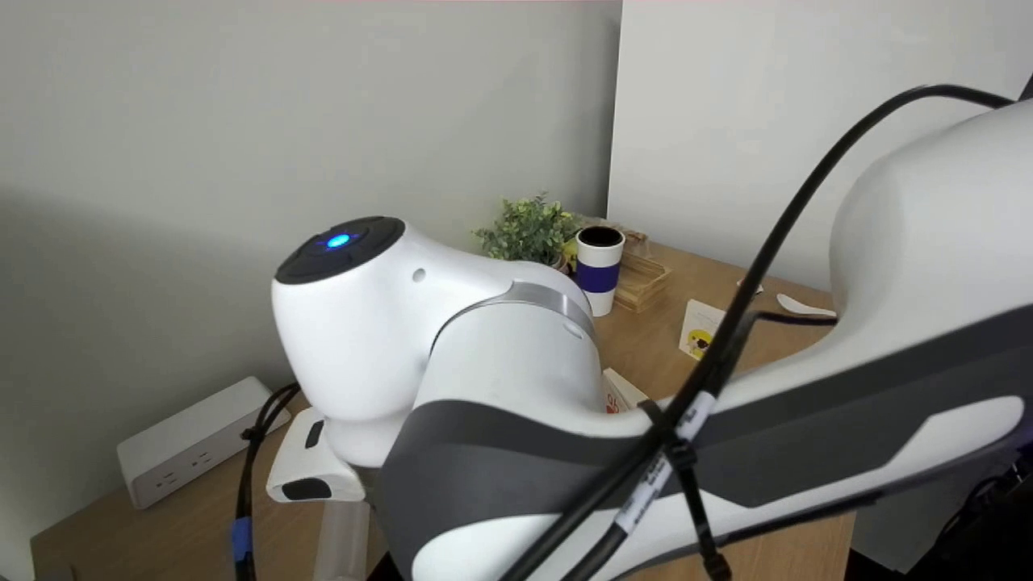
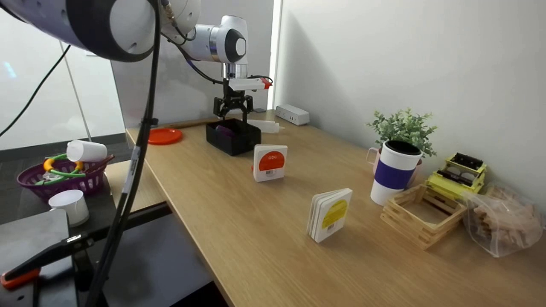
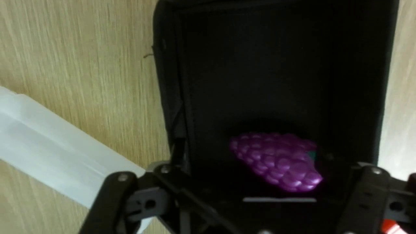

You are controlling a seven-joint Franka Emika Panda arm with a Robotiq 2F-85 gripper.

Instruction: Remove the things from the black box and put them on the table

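Gripper (image 2: 234, 118): fingers spread wide apart, pointing down at the black box (image 2: 248, 141). Purple toy grape bunch (image 3: 278, 162) lies loose inside the box, between the fingers as the wrist view shows it. A clear gap to the finger at left in that view; contact with the finger at right cannot be told, too dark there. Whether the tips dip below the box rim: unclear.

Arm (image 1: 516, 363): outstretched over the wooden table (image 2: 264, 238), wrist bent so that the gripper hangs vertical. Blue light (image 1: 338, 240) lit on top of the wrist.

Surroundings: box stands on the table. Translucent bottle (image 2: 264, 126) lies beside it, red plate (image 2: 166, 136) near it. Upright board book (image 2: 269, 163) with red label stands near the box; small red-orange item (image 2: 252, 168), mostly hidden, shows at its edge.
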